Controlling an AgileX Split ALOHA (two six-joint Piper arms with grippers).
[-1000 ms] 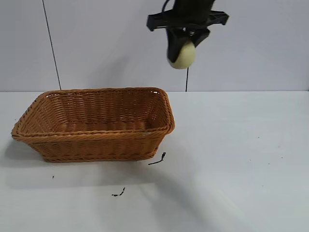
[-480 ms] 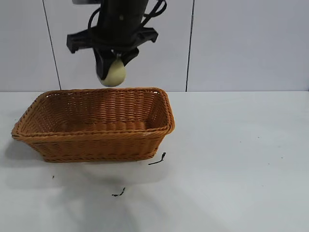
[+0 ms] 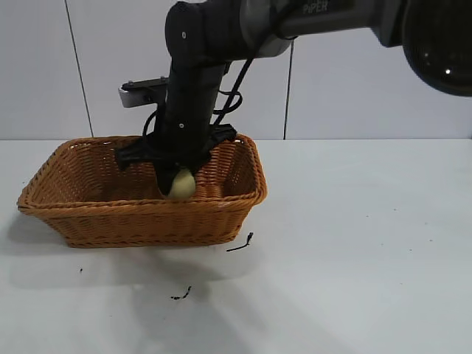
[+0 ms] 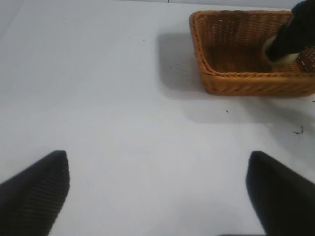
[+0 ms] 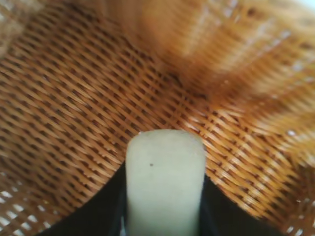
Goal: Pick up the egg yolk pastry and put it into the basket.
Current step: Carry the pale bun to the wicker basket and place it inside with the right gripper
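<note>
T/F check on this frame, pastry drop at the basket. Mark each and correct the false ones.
1. The right gripper is down inside the basket. True.
2. The egg yolk pastry lies loose on the table. False: it sits between the right gripper's fingers, inside the basket.
3. The left gripper is shut on the basket rim. False: it is open over bare table, away from the basket.
4. The basket stands upright. True.
5. Small dark scraps lie on the table in front of the basket. True.
</note>
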